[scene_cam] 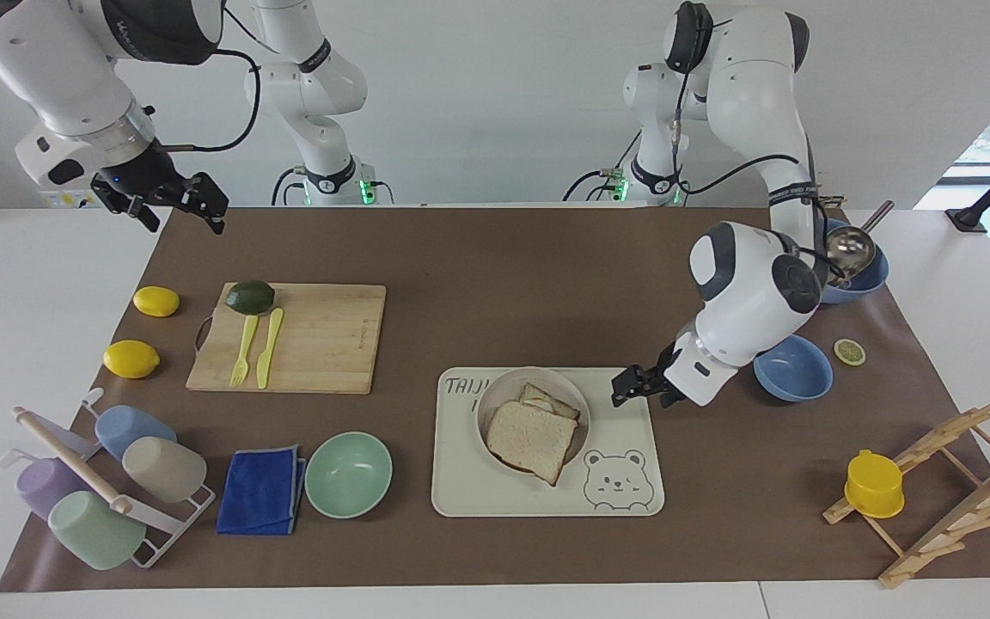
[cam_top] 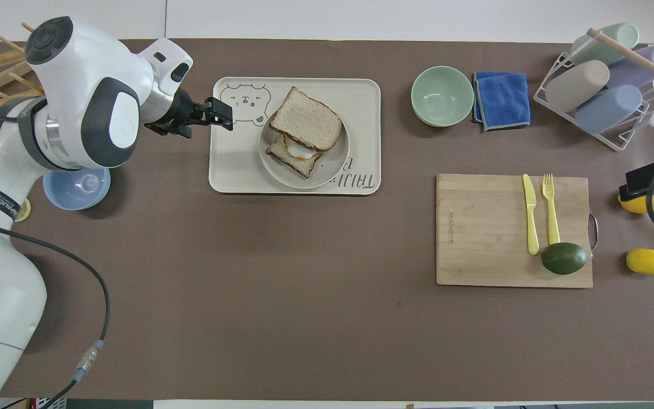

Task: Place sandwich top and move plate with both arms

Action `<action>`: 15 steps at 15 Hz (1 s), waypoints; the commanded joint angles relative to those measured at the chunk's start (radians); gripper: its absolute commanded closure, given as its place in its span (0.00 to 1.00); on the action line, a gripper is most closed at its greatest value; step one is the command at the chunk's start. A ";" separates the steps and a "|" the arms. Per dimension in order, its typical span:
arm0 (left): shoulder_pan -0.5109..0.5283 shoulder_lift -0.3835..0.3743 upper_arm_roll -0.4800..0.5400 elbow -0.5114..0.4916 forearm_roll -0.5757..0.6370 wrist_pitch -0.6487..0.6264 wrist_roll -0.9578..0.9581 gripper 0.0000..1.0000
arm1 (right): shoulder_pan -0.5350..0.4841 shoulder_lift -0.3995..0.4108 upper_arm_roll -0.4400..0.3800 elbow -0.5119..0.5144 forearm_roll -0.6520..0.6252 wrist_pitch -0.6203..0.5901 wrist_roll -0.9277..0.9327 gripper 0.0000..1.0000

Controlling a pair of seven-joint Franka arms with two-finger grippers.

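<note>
I see sandwich top point(scene_cam: 532, 438) resting on egg toast in plate point(scene_cam: 496, 397), mid-bench toward edge away from robots; left end effector point(scene_cam: 630, 389) spread, empty, just beside plate toward left-arm end, nearer arm; right end effector point(scene_cam: 175, 200) waits over right-arm corner, fingers spread

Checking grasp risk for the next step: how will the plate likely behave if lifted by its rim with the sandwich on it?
The plate looks rigid and shallow, so likely stiff. The sandwich top overhangs its rim off-centre and may slide if tilted.
</note>
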 commanded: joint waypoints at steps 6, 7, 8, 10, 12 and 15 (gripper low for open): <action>-0.003 -0.321 0.086 -0.032 0.233 -0.341 -0.004 0.00 | -0.010 -0.013 0.009 -0.010 0.009 -0.010 0.015 0.00; -0.002 -0.352 0.091 -0.032 0.233 -0.372 -0.016 0.00 | -0.009 -0.013 0.009 -0.010 0.009 -0.010 0.015 0.00; 0.009 -0.381 0.091 -0.032 0.235 -0.407 -0.027 0.00 | -0.009 -0.013 0.009 -0.010 0.009 -0.010 0.015 0.00; 0.029 -0.433 0.089 -0.032 0.244 -0.464 -0.030 0.00 | -0.010 -0.013 0.009 -0.010 0.009 -0.010 0.015 0.00; 0.069 -0.467 0.056 -0.036 0.273 -0.509 -0.029 0.00 | -0.009 -0.013 0.009 -0.010 0.009 -0.010 0.015 0.00; 0.166 -0.482 -0.064 -0.041 0.289 -0.590 -0.020 0.00 | -0.009 -0.013 0.009 -0.008 0.009 -0.010 0.015 0.00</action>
